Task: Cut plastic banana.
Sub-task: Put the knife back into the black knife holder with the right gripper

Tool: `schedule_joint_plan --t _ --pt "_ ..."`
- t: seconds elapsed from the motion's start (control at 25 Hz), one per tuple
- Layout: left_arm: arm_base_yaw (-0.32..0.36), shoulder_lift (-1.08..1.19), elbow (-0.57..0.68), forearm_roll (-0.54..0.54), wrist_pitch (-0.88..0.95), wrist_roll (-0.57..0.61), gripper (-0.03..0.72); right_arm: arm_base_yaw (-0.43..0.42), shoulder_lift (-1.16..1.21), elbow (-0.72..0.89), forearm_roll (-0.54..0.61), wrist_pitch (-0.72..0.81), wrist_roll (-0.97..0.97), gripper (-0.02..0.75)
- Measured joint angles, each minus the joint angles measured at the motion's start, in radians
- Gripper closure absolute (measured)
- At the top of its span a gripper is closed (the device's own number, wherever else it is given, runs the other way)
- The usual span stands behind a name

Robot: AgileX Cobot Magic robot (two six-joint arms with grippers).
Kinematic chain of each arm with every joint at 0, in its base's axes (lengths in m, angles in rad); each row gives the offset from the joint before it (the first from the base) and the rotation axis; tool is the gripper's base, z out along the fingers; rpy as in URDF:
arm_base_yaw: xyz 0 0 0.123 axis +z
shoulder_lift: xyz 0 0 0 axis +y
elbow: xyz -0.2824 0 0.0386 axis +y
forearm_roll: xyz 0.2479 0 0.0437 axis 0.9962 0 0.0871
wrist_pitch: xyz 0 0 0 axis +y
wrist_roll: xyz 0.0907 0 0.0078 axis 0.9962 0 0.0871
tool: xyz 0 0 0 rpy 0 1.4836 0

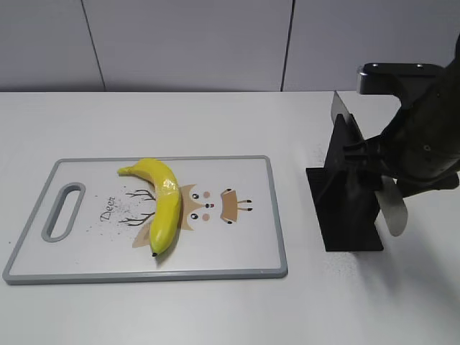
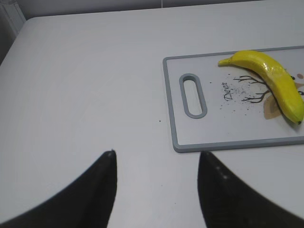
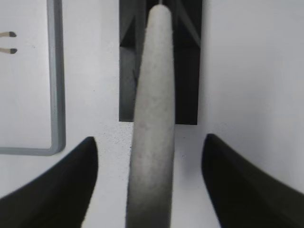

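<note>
Left gripper (image 2: 156, 190): your jaws stand wide apart, gripping nothing, hovering low over bare table.
Right gripper (image 3: 149, 185): your fingers are spread, not pressing anything.
Right arm (image 1: 424, 144): yours reaches in from the right edge, wrist angled down.

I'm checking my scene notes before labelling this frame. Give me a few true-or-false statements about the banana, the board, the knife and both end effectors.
1. The plastic banana lies on the cutting board. True.
2. The banana is already cut in two. False: it is whole.
3. The left end effector holds the banana. False: it is open over bare table, beside the board.
4. The knife sits in a black stand, its handle between the right end effector's open fingers. True.
</note>
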Motion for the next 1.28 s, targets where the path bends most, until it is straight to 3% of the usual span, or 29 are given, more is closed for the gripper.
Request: schedule_joint_plan --t 0.04,0.12,0.36,0.56,0.88,1.28 --pt "0.000 0.000 0.000 0.000 0.000 0.000 0.164 0.000 -0.008 0.000 0.025 0.000 -0.034 0.129" --pt "0.000 0.000 0.000 0.000 0.000 0.000 0.168 0.000 -0.046 0.000 0.065 0.001 -0.101 0.108" --pt "0.000 0.000 0.000 0.000 0.000 0.000 0.170 0.000 -0.268 0.011 0.109 0.093 -0.275 0.106" --pt "0.000 0.000 0.000 0.000 0.000 0.000 0.170 0.000 -0.506 0.147 0.111 0.138 -0.416 0.111" --pt "0.000 0.000 0.000 0.000 0.000 0.000 0.170 0.000 -0.936 0.377 0.116 0.193 -0.447 0.142" --pt "0.000 0.000 0.000 -0.001 0.000 0.000 0.170 0.000 -1.289 0.419 0.122 0.306 -0.451 0.155"
